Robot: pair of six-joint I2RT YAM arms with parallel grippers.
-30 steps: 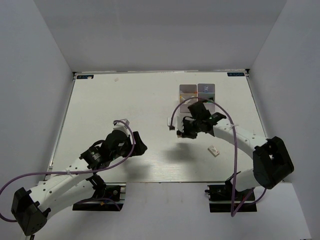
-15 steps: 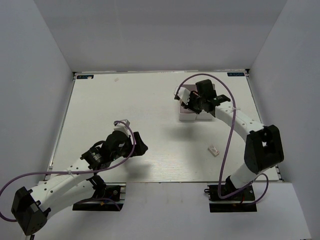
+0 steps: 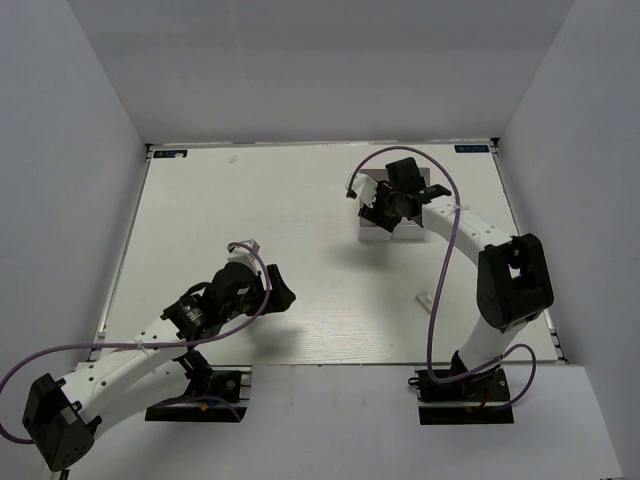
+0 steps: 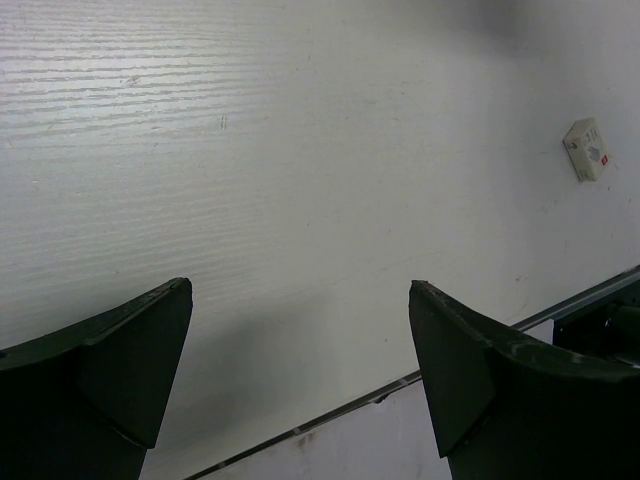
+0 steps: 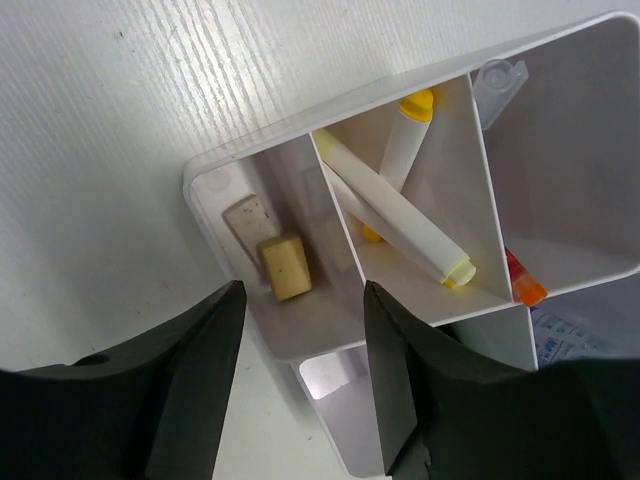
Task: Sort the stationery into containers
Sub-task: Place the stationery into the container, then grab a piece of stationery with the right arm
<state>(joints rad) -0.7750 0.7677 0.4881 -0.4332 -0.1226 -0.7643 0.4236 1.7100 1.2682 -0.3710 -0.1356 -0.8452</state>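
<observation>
The right arm has swung up from the middle of the table and is now stretching out over the two white three-compartment boxes (image 5: pixel 330 115) in the upper right of the overhead view. The right gripper (image 5: pixel 302 290) is hanging directly above the boxes' lower-left compartment with its fingers spread and nothing between them. Under it a tan eraser (image 5: pixel 285 266) is lying touching a flatter grey-white eraser (image 5: pixel 248 222).

The neighbouring compartment is holding white markers with yellow ends (image 5: pixel 395 215), crossed over each other. An orange-tipped piece (image 5: pixel 525 285) is poking out at the right edge of the wrist view. I can't say what that one is.

Lower left in the overhead view, the left gripper (image 4: pixel 298 290) is hovering over bare tabletop, fingers wide apart and holding nothing.

One piece is waiting outside the boxes: a small white eraser with a printed label (image 4: pixel 587 149). It's lying flat in the upper right of the left wrist view, well apart from those fingers and near the table's front rail.

It looks feather-light and rubbery, so I'd expect it to grip well rather than slide. But it's sitting very low. I'd say the fingers need to come right down to the tabletop and pinch across its narrow width. A squeeze along its length could bow it or flip it out.
</observation>
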